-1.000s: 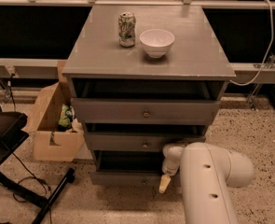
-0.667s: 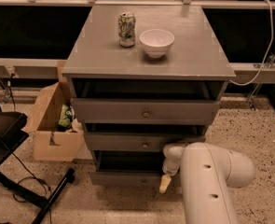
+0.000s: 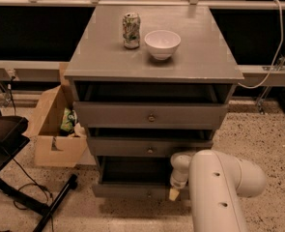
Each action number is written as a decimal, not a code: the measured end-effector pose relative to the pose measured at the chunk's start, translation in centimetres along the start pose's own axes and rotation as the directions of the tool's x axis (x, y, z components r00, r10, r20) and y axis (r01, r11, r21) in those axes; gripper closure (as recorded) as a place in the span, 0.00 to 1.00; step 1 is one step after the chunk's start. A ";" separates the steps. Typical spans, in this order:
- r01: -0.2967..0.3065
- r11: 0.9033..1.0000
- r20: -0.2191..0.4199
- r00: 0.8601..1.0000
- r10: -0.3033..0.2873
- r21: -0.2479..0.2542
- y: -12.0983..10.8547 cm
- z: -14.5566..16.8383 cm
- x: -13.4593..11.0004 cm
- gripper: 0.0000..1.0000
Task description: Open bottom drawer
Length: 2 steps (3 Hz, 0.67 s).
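The grey chest [image 3: 200, 57] stands in the middle of the camera view with three drawers. The bottom drawer [image 3: 127, 191] is the lowest one. Its flat grey front stands a little out from the chest, with a dark gap above it, and its small round knob [image 3: 149, 194] shows at the middle. My gripper [image 3: 174, 193] hangs from the white arm [image 3: 219, 187] at the right end of the bottom drawer front, just right of the knob. Its yellowish tip is at the height of the front.
A green can [image 3: 131, 30] and a white bowl [image 3: 162, 43] stand on the chest top. The two upper drawers also stand slightly out. An open cardboard box [image 3: 50, 129] sits at the left. A black stand [image 3: 16, 178] with cables is at the lower left.
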<state>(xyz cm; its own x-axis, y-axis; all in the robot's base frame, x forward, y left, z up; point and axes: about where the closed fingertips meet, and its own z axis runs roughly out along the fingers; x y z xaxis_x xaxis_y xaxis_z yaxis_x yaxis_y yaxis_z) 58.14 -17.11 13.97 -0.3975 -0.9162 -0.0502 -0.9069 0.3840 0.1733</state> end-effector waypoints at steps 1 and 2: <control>0.000 1.000 0.000 1.000 0.000 0.000 0.1 -0.3 0.0 0.77; 0.000 1.000 0.000 1.000 0.000 0.000 0.1 -0.3 0.0 0.63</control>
<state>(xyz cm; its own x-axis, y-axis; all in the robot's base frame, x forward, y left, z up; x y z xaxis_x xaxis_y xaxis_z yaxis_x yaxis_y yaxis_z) 58.14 -17.12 14.28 -0.3975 -0.9162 -0.0502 -0.9069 0.3840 0.1733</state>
